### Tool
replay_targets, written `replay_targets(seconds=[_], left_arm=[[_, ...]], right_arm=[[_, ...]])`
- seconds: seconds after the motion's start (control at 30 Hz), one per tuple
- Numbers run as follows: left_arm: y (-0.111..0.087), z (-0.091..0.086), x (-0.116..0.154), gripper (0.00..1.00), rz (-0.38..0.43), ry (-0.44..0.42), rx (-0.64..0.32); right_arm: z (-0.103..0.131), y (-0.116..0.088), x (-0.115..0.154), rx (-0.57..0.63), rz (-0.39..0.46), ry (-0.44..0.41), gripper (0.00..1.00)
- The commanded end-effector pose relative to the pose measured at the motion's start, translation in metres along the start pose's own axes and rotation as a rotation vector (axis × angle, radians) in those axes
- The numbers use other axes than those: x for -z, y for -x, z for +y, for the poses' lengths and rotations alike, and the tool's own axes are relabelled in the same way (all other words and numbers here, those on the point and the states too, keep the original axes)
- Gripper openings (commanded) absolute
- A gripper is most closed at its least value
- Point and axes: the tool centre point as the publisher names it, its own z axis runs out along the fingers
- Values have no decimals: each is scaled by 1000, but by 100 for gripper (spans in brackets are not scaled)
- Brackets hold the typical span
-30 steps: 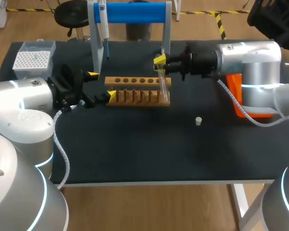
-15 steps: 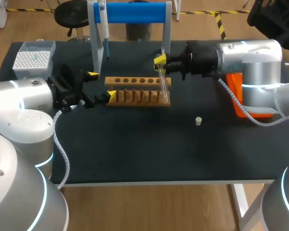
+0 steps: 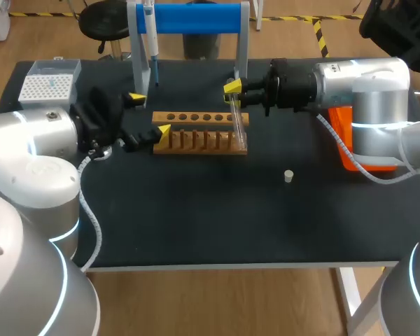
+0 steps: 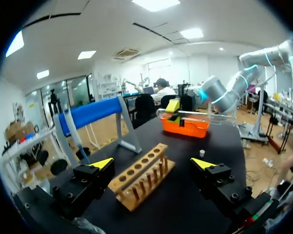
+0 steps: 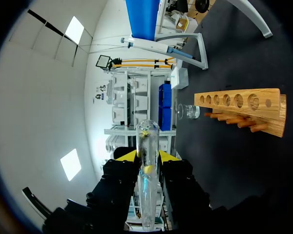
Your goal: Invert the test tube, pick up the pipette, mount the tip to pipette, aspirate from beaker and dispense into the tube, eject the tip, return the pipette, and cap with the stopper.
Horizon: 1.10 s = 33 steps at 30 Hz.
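The left gripper (image 3: 149,114) has shifted slightly toward 1 o'clock over the counter (image 3: 196,217). Its two spread yellow tips now sit a little higher and nearer the 9 o'clock end of the wooden rack (image 3: 199,138).

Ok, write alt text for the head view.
The right gripper holds a glass tube level at the right end of a wooden rack, while the left gripper sits open at the rack's left end. A pipette hangs on a blue stand behind; a stopper lies on the table.
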Motion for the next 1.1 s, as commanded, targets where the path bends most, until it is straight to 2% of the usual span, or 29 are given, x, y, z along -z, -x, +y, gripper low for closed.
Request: replay_targets(seconds=[0.03,0.13,0.17,0.23,0.57,0.63,0.8,0.83,0.87,0.97,1.1], left_arm=[[-10,3,-6,100,100,-252,-439],[-14,-4,-7,100,197,-330,-573],[-15,-6,-6,100,205,-364,-587],[-4,-5,-6,100,210,-322,-425],[-4,-5,-6,100,210,-322,-425],[-8,-6,-10,100,199,-329,-641],[-13,1,-7,100,-6,-421,-898],[-14,1,-7,100,-15,-393,-914],[-16,-1,-8,100,-14,-399,-993],[-19,-8,-11,100,-21,-431,-1104],[-20,-21,-17,100,23,-486,-1218]], right_arm=[[0,-1,1,1,-3,0,0],[0,-1,1,1,-3,0,0],[0,-1,1,1,-3,0,0],[0,-1,1,1,-3,0,0],[0,-1,1,1,-3,0,0],[0,-1,1,1,-3,0,0],[0,-1,1,1,-3,0,0],[0,-1,1,1,-3,0,0],[0,-1,1,1,-3,0,0],[0,-1,1,1,-3,0,0],[0,-1,1,1,-3,0,0]])
